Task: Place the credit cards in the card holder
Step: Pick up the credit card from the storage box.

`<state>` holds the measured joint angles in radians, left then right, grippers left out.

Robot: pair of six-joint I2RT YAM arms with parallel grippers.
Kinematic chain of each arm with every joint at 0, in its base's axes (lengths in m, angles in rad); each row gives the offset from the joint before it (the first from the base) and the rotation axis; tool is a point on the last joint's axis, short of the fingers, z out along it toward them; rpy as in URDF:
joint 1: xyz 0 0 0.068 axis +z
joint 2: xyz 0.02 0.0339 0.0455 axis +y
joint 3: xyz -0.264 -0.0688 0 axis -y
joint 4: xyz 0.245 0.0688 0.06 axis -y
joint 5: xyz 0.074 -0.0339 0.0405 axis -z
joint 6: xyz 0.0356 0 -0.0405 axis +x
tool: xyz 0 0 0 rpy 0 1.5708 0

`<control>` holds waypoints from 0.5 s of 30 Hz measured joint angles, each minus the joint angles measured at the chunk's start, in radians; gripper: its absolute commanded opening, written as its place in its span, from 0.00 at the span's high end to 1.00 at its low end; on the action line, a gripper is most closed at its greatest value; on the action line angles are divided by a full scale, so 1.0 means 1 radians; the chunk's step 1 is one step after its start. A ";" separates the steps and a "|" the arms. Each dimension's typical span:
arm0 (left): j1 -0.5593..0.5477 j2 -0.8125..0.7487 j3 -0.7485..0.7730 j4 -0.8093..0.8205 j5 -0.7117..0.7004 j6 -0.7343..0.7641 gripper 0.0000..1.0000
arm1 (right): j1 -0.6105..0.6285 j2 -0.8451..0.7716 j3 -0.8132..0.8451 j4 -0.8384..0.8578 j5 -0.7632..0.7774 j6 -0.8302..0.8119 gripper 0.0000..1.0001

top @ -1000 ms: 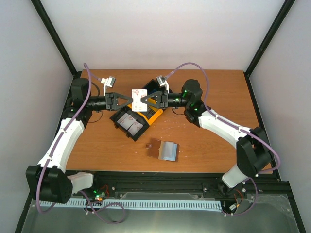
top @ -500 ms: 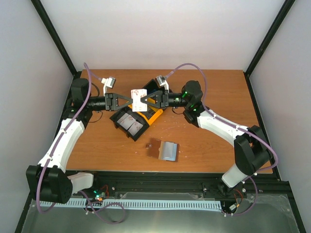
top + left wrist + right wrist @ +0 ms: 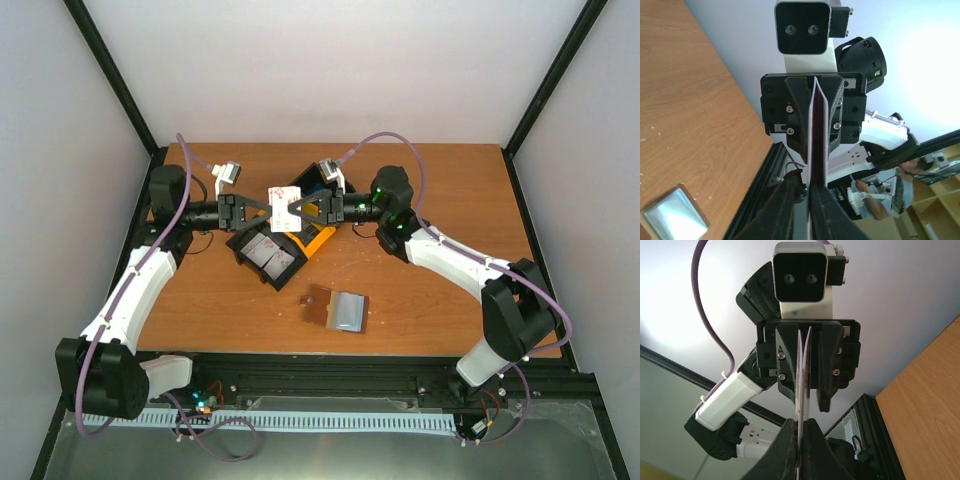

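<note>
A whitish credit card (image 3: 283, 203) hangs upright in mid-air over the tray, between my grippers. My left gripper (image 3: 271, 207) comes in from the left and is closing on the card's left edge. My right gripper (image 3: 298, 207) is shut on the right edge. In the left wrist view the card (image 3: 817, 130) shows edge-on, running from my left gripper (image 3: 809, 189) to the right one. The right wrist view shows two thin cards (image 3: 804, 380) slightly splayed, clamped in my right gripper (image 3: 801, 427). The brown card holder (image 3: 337, 310) lies open on the table, pale pockets up.
A black-and-yellow compartment tray (image 3: 312, 243) sits under the grippers, with more cards (image 3: 265, 248) lying in it. The open card holder (image 3: 675, 216) also shows at the lower left of the left wrist view. Black frame rails run along the table's near edge.
My left gripper's fingers have closed in on the card. Both grippers and the card have barely moved, and the card has tilted a little.
</note>
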<state>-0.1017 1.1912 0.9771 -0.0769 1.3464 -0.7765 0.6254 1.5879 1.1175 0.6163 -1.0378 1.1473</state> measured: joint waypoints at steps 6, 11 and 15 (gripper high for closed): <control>-0.002 0.000 0.000 0.007 -0.012 -0.013 0.99 | 0.000 0.000 0.000 -0.040 0.023 -0.027 0.95; -0.004 0.000 0.002 -0.026 -0.038 -0.011 0.99 | -0.002 0.000 -0.019 -0.035 0.045 -0.028 0.95; -0.001 0.000 0.013 -0.057 -0.057 -0.011 0.99 | -0.006 -0.002 -0.040 -0.008 0.060 -0.012 0.94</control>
<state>-0.1028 1.1912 0.9897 -0.1337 1.2892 -0.7879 0.6193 1.5864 1.0771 0.6086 -0.9779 1.1351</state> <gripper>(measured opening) 0.011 0.053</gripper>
